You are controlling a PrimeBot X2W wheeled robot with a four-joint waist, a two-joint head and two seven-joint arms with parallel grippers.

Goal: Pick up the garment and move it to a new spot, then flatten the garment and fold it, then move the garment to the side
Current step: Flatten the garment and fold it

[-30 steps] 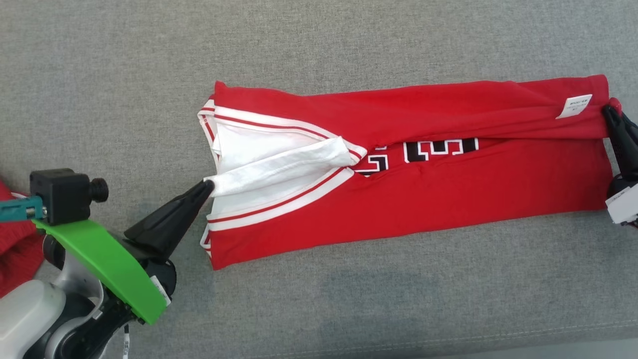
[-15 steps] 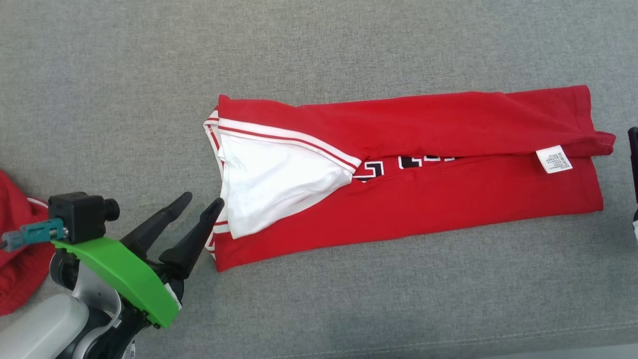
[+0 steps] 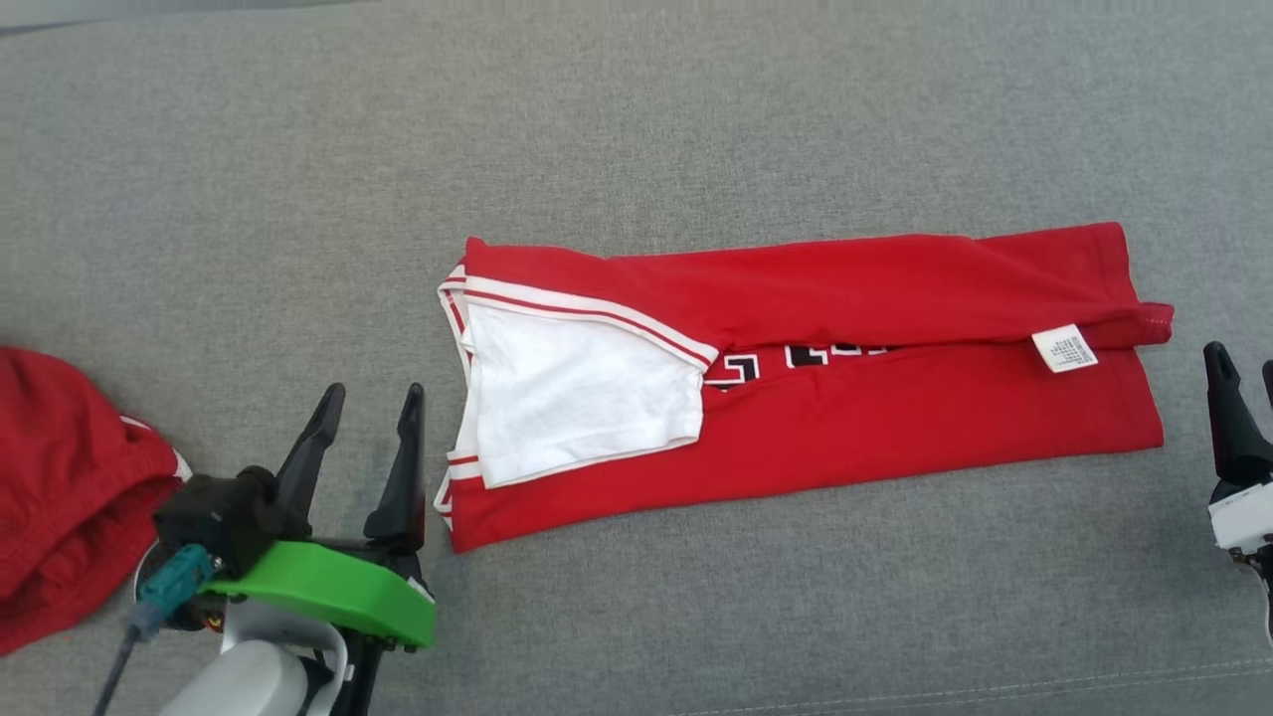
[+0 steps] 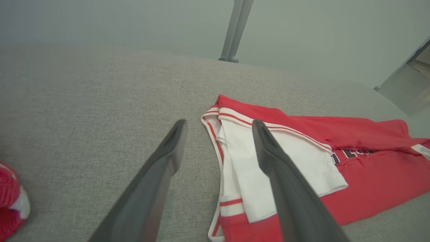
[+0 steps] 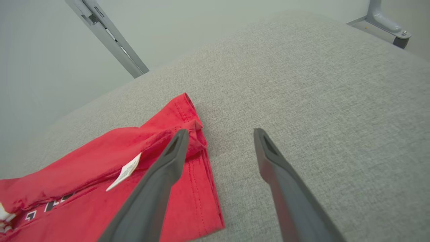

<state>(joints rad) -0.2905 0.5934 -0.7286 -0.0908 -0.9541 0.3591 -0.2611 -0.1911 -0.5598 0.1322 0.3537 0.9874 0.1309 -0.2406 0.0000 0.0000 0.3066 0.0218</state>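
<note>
The garment (image 3: 895, 418) is a red jersey with a white panel, black-and-white lettering and a white label (image 3: 1064, 348). It lies folded lengthwise into a long strip across the grey cushion (image 3: 696, 119). My left gripper (image 3: 373, 393) stands open just left of the garment's white-trimmed end, apart from it. In the left wrist view, the left gripper (image 4: 219, 122) frames that end of the garment (image 4: 369, 174). My right gripper (image 3: 1243, 358) is open just past the garment's right end. In the right wrist view, the right gripper (image 5: 220, 131) is empty, beside the garment's hem (image 5: 100, 161).
A second red garment (image 3: 60, 477) lies bunched at the left edge, close to my left arm. Metal frame legs (image 4: 235, 30) (image 5: 107, 37) stand beyond the cushion's far edge. A seam runs along the cushion near its front edge.
My left gripper let go of the white flap, opened and drew back; the flap now lies flat. My right gripper released the right end and backed off. The camera has shifted.
</note>
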